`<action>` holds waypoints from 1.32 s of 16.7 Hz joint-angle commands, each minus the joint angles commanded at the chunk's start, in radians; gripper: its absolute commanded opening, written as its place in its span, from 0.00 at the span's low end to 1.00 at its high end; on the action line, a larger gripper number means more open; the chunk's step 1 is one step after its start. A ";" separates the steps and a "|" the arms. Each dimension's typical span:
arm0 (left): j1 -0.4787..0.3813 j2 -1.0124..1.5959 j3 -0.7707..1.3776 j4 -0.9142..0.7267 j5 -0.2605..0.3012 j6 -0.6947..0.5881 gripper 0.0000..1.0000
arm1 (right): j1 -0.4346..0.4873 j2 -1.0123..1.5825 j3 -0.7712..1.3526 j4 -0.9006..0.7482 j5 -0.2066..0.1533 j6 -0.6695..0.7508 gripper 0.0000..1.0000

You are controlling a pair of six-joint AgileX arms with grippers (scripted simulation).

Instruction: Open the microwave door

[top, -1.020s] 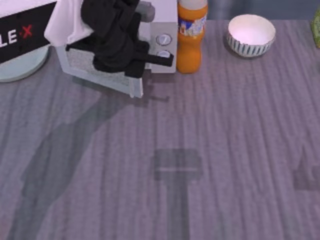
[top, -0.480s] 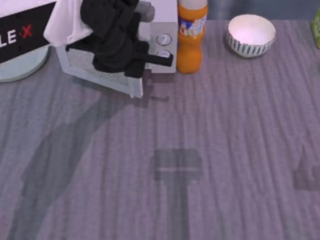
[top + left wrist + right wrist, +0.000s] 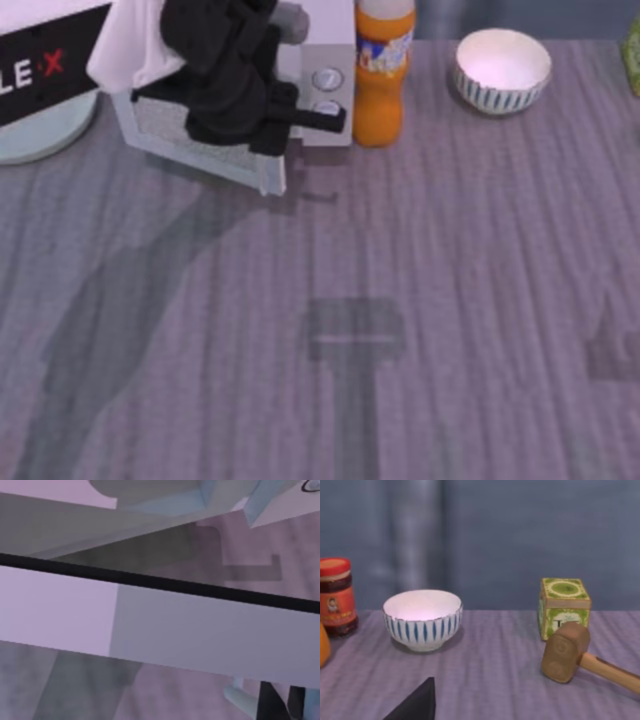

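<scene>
One arm working: left pincer (image 3: 325, 120) at microwave door (image 3: 205, 150), grip state unclear; door swung partly open from microwave (image 3: 325, 60).

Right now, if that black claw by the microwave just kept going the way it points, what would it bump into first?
Probably the orange bottle. The left gripper points toward the table's right, past the knob panel of the microwave. Height is unclear from above, so it might miss.
</scene>
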 joint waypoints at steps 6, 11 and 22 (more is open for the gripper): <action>0.003 -0.019 -0.024 0.011 0.021 0.025 0.00 | 0.000 0.000 0.000 0.000 0.000 0.000 1.00; 0.032 -0.076 -0.105 0.031 0.070 0.123 0.00 | 0.000 0.000 0.000 0.000 0.000 0.000 1.00; 0.033 -0.082 -0.107 0.034 0.073 0.128 0.00 | 0.000 0.000 0.000 0.000 0.000 0.000 1.00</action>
